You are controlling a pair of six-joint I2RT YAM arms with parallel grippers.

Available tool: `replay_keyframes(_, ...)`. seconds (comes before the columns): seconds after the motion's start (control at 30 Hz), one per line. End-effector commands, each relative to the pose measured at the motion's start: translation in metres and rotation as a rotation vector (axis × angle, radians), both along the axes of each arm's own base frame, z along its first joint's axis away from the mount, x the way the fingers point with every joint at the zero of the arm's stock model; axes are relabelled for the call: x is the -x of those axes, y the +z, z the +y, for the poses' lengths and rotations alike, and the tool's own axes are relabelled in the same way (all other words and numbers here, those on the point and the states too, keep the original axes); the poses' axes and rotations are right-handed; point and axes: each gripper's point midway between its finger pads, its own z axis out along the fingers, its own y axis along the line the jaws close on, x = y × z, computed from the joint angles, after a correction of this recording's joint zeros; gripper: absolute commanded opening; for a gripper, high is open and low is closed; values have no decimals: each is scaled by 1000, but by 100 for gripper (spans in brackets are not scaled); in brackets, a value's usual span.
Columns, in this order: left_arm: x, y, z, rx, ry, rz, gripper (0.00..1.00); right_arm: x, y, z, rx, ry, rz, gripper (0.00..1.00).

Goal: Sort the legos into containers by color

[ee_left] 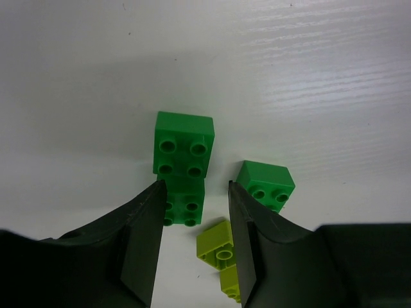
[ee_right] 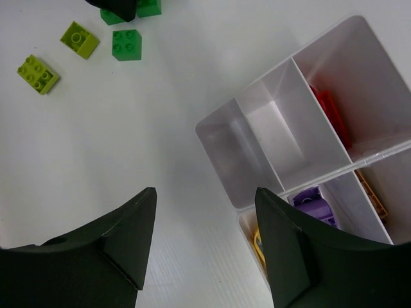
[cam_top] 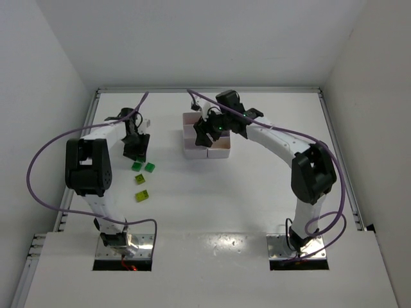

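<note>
At the left side of the white table (cam_top: 257, 186), the left gripper (ee_left: 196, 187) hung low over a small group of loose plastic studded bricks. Its two black fingers (ee_left: 144, 234) stood near to each other, and a green square brick with four studs (ee_left: 186, 204) sat between their tips. The finger at the left of the wrist view lay against this brick. On the other side a thin strip of table showed between brick and finger, so I could not tell whether the brick was really pinched.

A second green brick (ee_left: 184, 142) touched the first one, directly beyond the fingertips. A third green brick (ee_left: 264, 183) lay just beside the other finger, apart from those two. Nearer to the arm's base were two lime-yellow bricks (ee_left: 218, 245), near each other.

Further right stood the white rectangular plastic tray with square compartments (ee_right: 276, 128). One compartment held red bricks (ee_right: 331, 112), another purple bricks (ee_right: 311, 206), another orange-brown bricks (ee_right: 371, 192), and a yellow piece (ee_right: 257, 247) showed in one more.

The right gripper (ee_right: 205, 192) hovered at the tray's edge. Its jaws were spread wide, and only bare table and the tray's corner showed between them.
</note>
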Motion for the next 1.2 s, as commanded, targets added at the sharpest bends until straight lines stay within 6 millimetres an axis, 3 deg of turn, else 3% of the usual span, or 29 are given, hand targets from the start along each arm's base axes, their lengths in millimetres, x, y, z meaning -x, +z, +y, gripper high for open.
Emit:
replay_keyframes(0.0,-11,2,1,-8,20,-9,49,-9,7,1,-12,2,-36,63)
replay_keyframes(0.4,-27,-13,4,-21,43,-18,49,-10,6,13,-30,34,-27,66)
replay_keyframes(0.53,-25,-20,4,-21,42,2,33,-11,6,15,-35,41,-24,66)
replay_keyframes(0.63,-29,-21,4,-21,43,-8,33,-13,4,16,-34,41,-22,66)
replay_keyframes(0.87,-32,-27,3,-18,51,-8,51,-14,3,22,-35,51,-23,70)
replay_keyframes(1.17,-36,-32,-1,5,54,-4,19,-12,-1,21,-30,50,-16,70)
